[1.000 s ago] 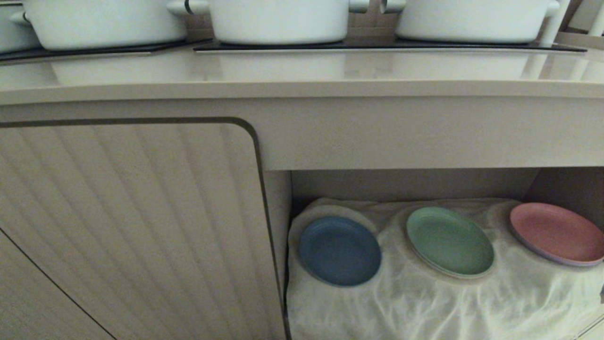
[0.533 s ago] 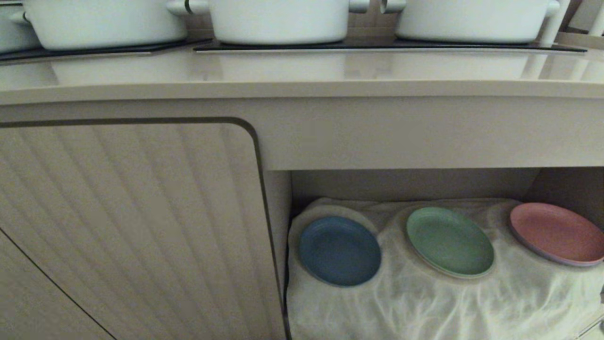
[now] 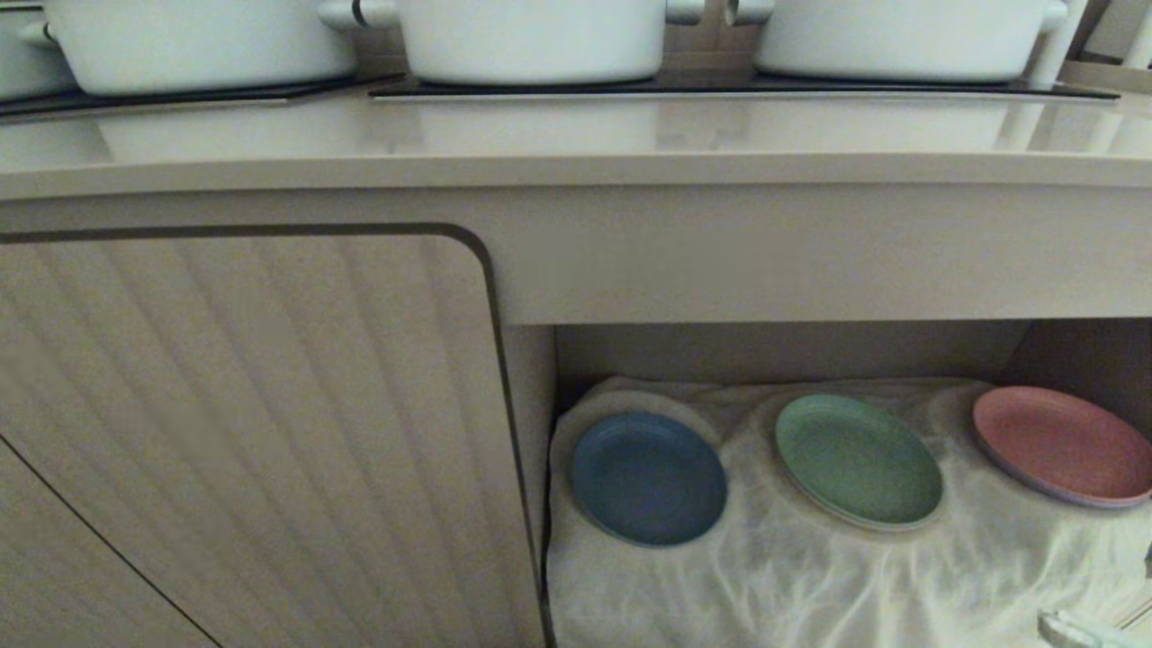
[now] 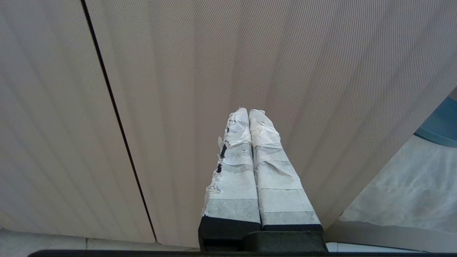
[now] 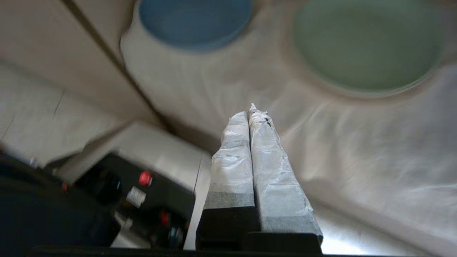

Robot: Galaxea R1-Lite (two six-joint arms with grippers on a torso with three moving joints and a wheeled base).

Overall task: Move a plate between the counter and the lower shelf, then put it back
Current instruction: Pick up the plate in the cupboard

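Note:
The light-blue plate (image 3: 648,479) lies flat on the wrinkly white cloth of the lower shelf (image 3: 810,585), at its left end beside the niche wall. The right wrist view also shows the plate (image 5: 194,21), far ahead of my right gripper (image 5: 250,110). That gripper is shut and empty, its taped fingers pressed together above the cloth's front part. Its tip (image 3: 1071,627) pokes into the head view at the bottom right corner. My left gripper (image 4: 249,111) is shut and empty, facing the ribbed cabinet door (image 4: 178,89). The beige counter (image 3: 576,135) runs above.
A green plate (image 3: 859,461) and a pink plate (image 3: 1062,445) sit to the right of the blue one on the cloth. Three white pots (image 3: 531,36) stand on black hob panels at the counter's back. My own base, with red buttons (image 5: 142,178), shows beside the right gripper.
The tip of my right gripper has come into the head view at the bottom right corner. The plates and the left arm have not moved.

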